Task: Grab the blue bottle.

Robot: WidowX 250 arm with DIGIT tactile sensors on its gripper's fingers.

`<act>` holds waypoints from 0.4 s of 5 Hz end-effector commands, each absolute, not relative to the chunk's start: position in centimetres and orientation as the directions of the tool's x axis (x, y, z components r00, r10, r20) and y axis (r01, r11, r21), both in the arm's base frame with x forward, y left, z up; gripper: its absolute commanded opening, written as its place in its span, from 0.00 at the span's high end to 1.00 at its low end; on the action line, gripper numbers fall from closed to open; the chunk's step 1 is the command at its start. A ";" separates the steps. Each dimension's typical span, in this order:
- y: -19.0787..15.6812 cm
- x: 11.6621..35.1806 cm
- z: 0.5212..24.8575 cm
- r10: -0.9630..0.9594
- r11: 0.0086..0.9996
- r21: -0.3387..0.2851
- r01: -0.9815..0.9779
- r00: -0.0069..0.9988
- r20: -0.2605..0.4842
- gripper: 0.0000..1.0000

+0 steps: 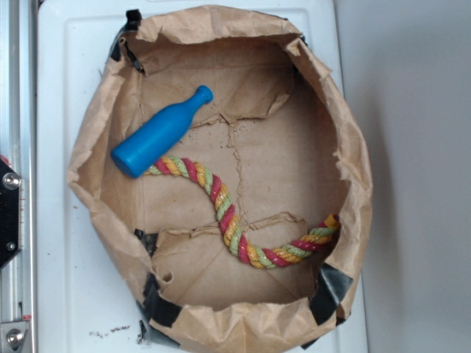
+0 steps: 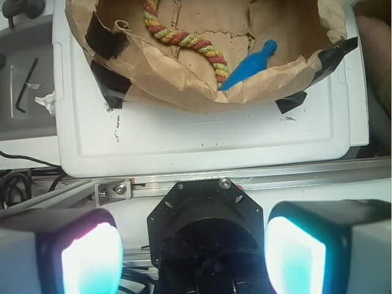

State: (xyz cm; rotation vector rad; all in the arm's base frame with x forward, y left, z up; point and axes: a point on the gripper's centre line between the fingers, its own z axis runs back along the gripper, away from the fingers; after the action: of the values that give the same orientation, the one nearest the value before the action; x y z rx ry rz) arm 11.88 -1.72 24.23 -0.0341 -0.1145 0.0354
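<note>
Blue bottle [image 1: 160, 135] lying on its side inside brown paper bag tray [image 1: 96, 125], in upper left part in exterior view. Long axis diagonal: thick base toward lower left, narrow neck with flared lip toward upper right. Base touching one end of the red, yellow and green twisted rope [image 1: 228, 217], curving away toward lower right wall of the bag. No label, brand or writing readable on bottle or bag. Bag resting on white plastic lid [image 1: 66, 257], corners patched with black tape [image 1: 327, 290]. In wrist view, gripper [image 2: 193, 254] well apart from the bottle [image 2: 248, 66], outside the bag, fingers [image 2: 92, 257] spread wide, nothing between them.
</note>
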 end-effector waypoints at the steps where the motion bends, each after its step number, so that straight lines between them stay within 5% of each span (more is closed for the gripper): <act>1: -1.7 11.9 24.2 0.037 0.999 -0.036 -0.033 0.993 0.114 0.00; 2: -1.6 16.9 23.0 0.064 0.997 -0.039 -0.060 0.990 0.125 0.00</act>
State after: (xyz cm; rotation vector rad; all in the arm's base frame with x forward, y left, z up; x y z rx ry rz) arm 16.72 -1.73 22.02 -0.0319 -0.0937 0.0535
